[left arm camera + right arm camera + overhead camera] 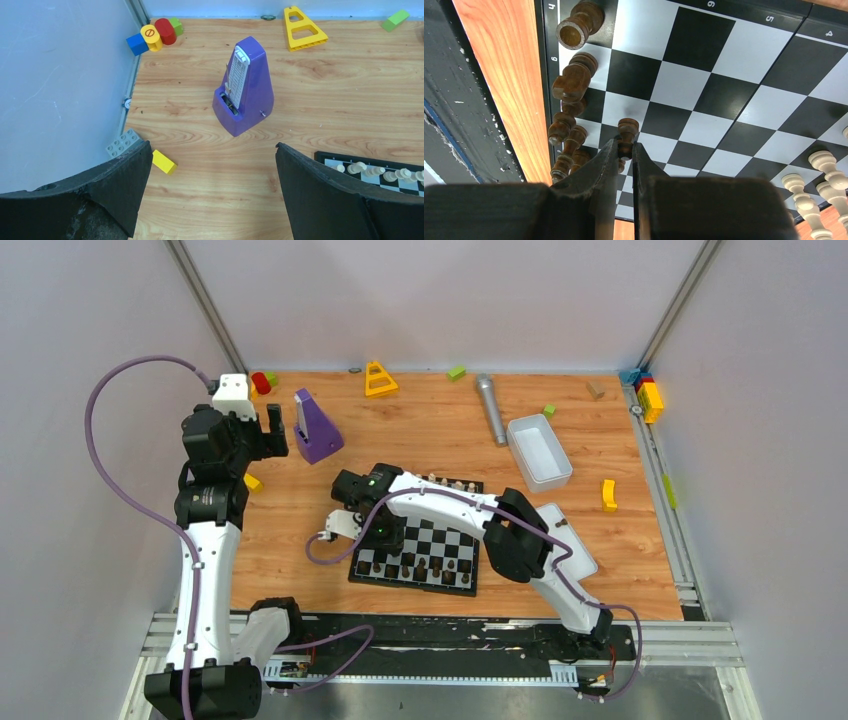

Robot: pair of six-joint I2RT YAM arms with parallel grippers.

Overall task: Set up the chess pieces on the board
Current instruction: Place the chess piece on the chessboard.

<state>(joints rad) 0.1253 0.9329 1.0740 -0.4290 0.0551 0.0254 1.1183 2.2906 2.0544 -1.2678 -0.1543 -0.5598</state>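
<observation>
The black-and-white board [440, 540] lies mid-table; it also shows in the right wrist view [704, 75]. Dark brown pieces [420, 568] line its near edge and cream pieces [445, 483] its far edge. My right gripper [625, 150] is shut on a dark brown pawn [627, 131], over the board's left part [385, 530], beside several dark pieces [571, 82]. Cream pieces [819, 175] stand at the lower right of that view. My left gripper [212, 165] is open and empty, above bare wood left of the board [270, 430]; cream pieces [380, 172] show by its right finger.
A purple metronome [317, 427] stands left of the board. A white tray [538, 450], a grey microphone [490, 408] and a yellow frame [379, 379] lie at the back. Toy blocks [648, 395] sit by the walls; a yellow block [164, 161] lies near my left finger.
</observation>
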